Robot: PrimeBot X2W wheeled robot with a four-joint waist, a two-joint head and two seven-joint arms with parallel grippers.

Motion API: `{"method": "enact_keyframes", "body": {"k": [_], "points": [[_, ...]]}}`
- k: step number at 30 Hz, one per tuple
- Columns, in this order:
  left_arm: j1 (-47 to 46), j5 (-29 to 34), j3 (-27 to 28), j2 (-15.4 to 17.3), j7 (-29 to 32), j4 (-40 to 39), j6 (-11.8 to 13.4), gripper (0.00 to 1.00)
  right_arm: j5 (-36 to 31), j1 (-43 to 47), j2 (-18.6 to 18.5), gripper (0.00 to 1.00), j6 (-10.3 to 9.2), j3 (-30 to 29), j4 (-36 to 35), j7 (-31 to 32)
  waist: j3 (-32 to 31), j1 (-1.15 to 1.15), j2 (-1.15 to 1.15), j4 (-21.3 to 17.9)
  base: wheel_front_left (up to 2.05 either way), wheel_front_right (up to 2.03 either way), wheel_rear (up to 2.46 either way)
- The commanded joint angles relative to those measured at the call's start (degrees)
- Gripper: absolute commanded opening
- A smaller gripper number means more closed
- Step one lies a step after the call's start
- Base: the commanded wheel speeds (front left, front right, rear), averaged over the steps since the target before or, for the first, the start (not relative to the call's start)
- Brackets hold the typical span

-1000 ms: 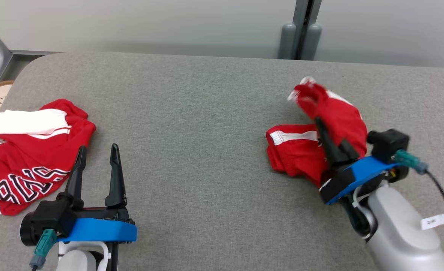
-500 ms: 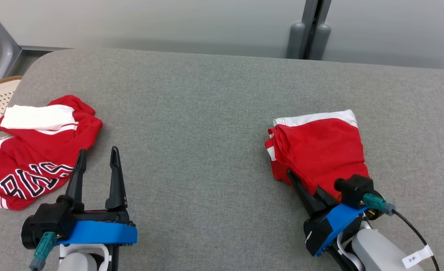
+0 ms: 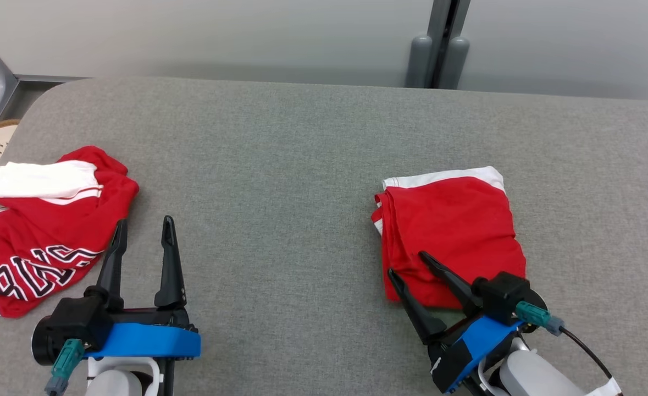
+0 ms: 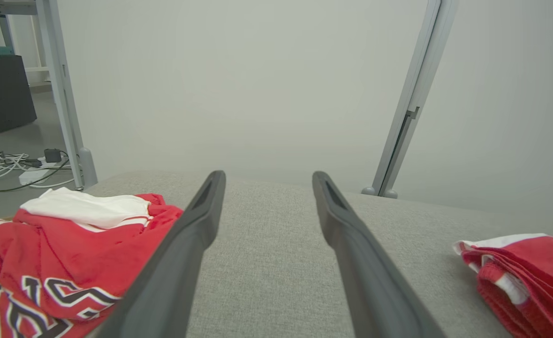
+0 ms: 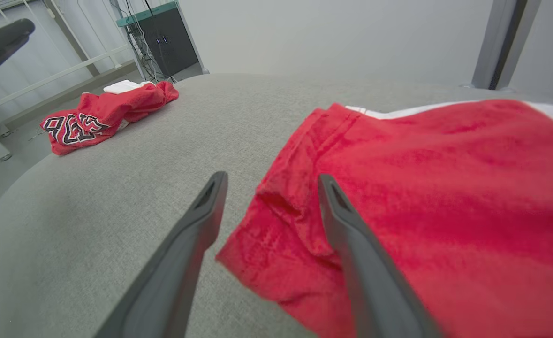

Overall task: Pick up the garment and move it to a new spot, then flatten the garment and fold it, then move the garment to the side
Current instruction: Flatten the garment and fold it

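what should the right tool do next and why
Probably lift the right tool and draw it back: its jaws are open and hold nothing, the garment lies folded on the table's right side, and one finger sits over its near corner, so dragging could undo the fold.

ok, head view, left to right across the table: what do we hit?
Crumpled lettered red jersey → left gripper → folded red garment. The right gripper overlaps the folded garment, so it's left out of the order.
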Motion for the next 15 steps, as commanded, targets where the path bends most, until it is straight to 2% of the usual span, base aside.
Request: {"method": "enact_keyframes", "body": {"k": [1,7,15], "points": [[0.0,0.4,0.3,-0.1,-0.1,0.1,0.2,1.00,-0.7,1.6,0.0,1.00,0.01,-0.9,-1.8,-0.2,-0.7,0.00,0.00,-1.0,0.00,0.00,0.00],[0.5,1.0,0.7,-0.1,-0.1,0.4,0.1,1.00,-3.5,4.2,0.2,1.00,0.01,-7.8,-8.4,-0.2,-2.3,0.00,0.00,-3.3,0.00,0.00,0.00],[1.2,3.0,2.2,-0.1,-0.1,1.1,0.8,1.00,-9.5,7.8,2.3,1.00,0.01,-19.8,-12.6,-0.2,-4.2,0.00,0.00,-6.5,0.00,0.00,0.00]]}}
